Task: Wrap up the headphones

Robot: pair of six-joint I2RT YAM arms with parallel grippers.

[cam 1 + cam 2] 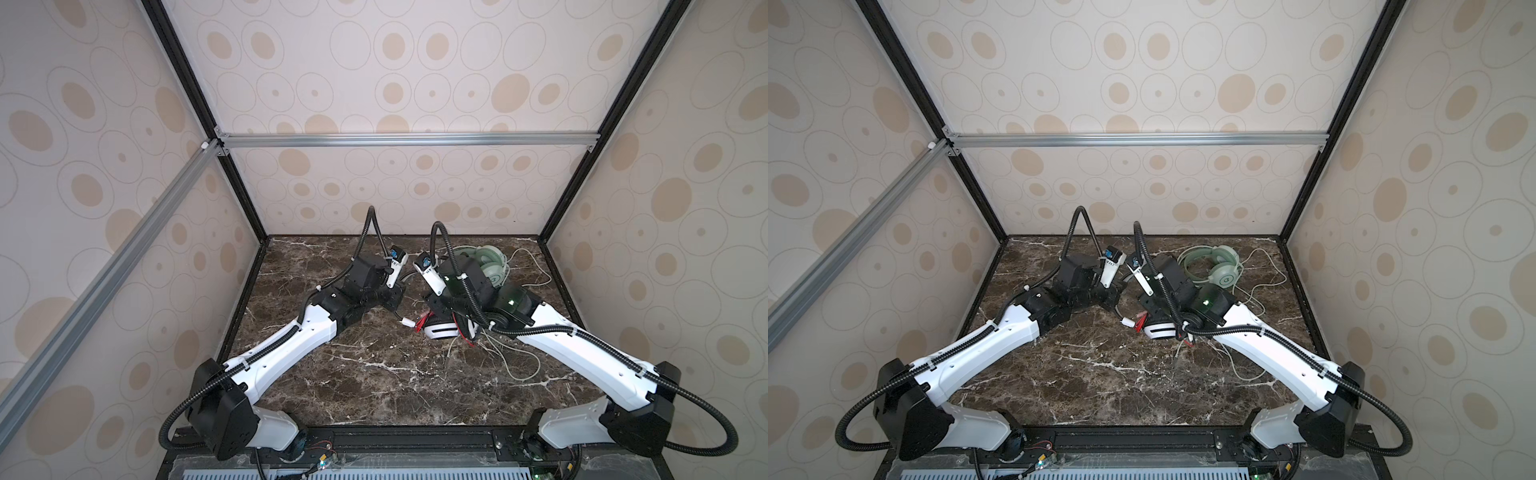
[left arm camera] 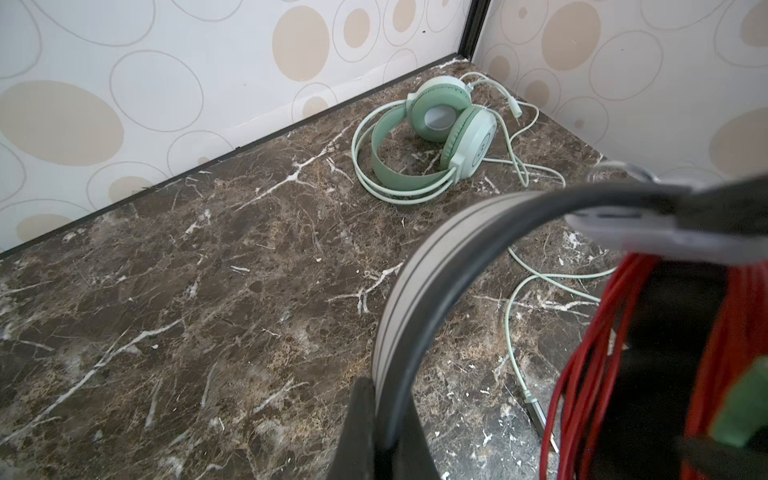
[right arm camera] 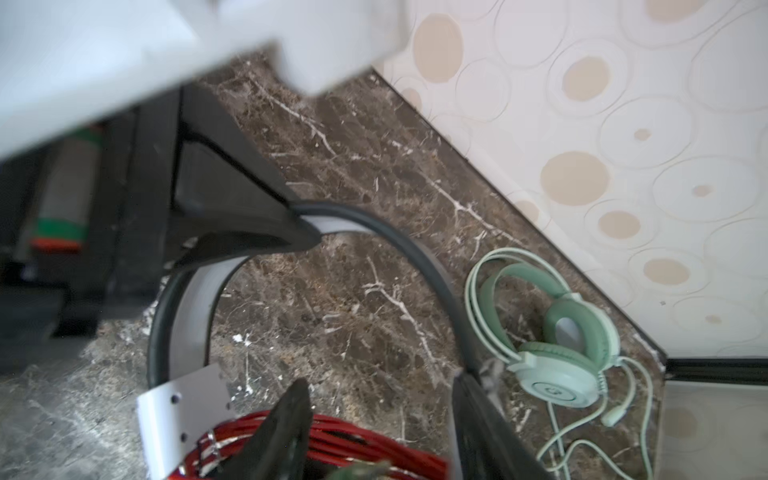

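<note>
Two headsets, one claw gripping, one claw standing open

The left claw [image 2: 380, 419] is clamping together on the headband of the white plastic over-ear headset [image 1: 442, 330] with black pads. The headset is hanging well above the dark brown marble tabletop [image 1: 374, 374]. The right claw [image 3: 380, 376] is hovering with its jaws apart, gripping nothing. The thin red cord [image 3: 353, 436] is lying in bundled coils directly beneath and between its fingers, seemingly wound round the ear cups. The black-edged band is arching away just ahead of its fingertips, toward the left claw.

The mint-green round-cupped headset [image 2: 432, 124] is lying flat well beyond both claws, near the back wall. Its pale whitish cord [image 2: 506, 316] is trailing loose over the marble on the far side of the right claw.

Judging from this, the winding of the red cord is nearing its end, or sitting between turns. The next move is probably calling for the right claw to close on any loose tail and tuck it in without springing the coils, with the left claw steadying the band. After that, the green headset's cord is waiting, not yet wrapped
</note>
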